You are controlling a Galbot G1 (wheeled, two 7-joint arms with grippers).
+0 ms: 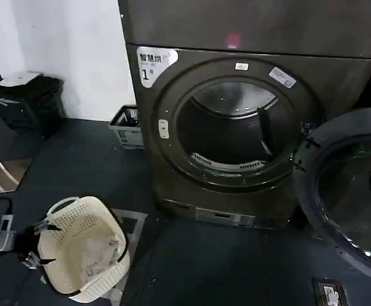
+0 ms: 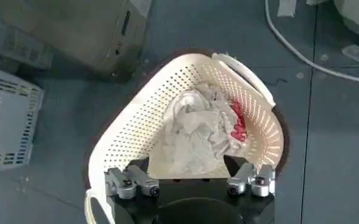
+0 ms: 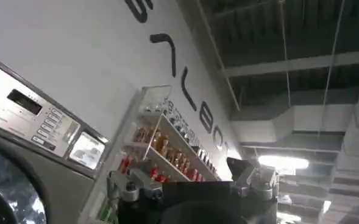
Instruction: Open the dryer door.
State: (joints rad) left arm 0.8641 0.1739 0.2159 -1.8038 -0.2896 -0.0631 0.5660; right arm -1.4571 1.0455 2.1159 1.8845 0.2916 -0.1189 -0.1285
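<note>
At the lower left of the head view, the left gripper (image 1: 36, 245) is open over the rim of a cream perforated laundry basket (image 1: 83, 252) that is sitting on the dark floor (image 1: 217, 268). From the left wrist view, the left gripper (image 2: 191, 185) is reaching over the basket's near rim, its fingers (image 2: 130, 181) standing apart on either side of that rim, and a bundle of pale cloth with a red patch (image 2: 203, 131) is lying inside the basket (image 2: 136, 122). A grey slatted crate (image 2: 8, 115) is lying on the floor beside it; in the head view the same crate (image 1: 127, 126) is sitting against the white wall (image 1: 71, 44), just left of the dryer (image 1: 173, 172).

In the right wrist view, the right gripper (image 3: 194, 185) is pointing upward with its fingers (image 3: 125, 185) spread and gripping nothing, a control panel (image 3: 39, 119) of a machine and a shelf of bottles (image 3: 167, 152) lying beyond it.

The dryer door (image 1: 348, 191) is hanging wide open at the right of the head view, swung out on its right-hand hinge, its dark glass facing outward. The round drum opening (image 1: 233, 131) is standing exposed.
</note>
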